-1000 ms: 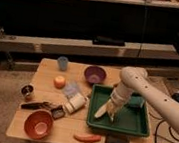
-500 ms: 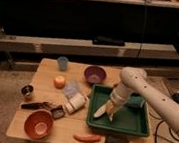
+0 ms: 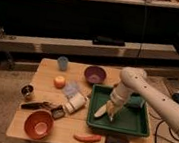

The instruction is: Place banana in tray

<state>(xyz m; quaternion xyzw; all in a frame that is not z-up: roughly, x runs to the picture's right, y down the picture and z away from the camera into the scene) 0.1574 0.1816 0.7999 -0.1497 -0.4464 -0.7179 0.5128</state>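
Note:
The dark green tray (image 3: pixel 128 125) sits on the right part of the wooden table. A pale yellow banana (image 3: pixel 100 111) is at the tray's left side, low over or on its floor. My gripper (image 3: pixel 110 111) reaches down from the white arm into the tray, right beside the banana and touching or nearly touching it. I cannot tell whether the banana is still held.
A teal object (image 3: pixel 137 101) lies at the tray's back. A purple bowl (image 3: pixel 95 75), blue cup (image 3: pixel 62 63), orange fruit (image 3: pixel 59 81), white bottle (image 3: pixel 75 103), metal cup (image 3: pixel 27 91), orange bowl (image 3: pixel 38 124), orange-red sausage (image 3: pixel 87 137) and dark block (image 3: pixel 117 142) stand around the tray.

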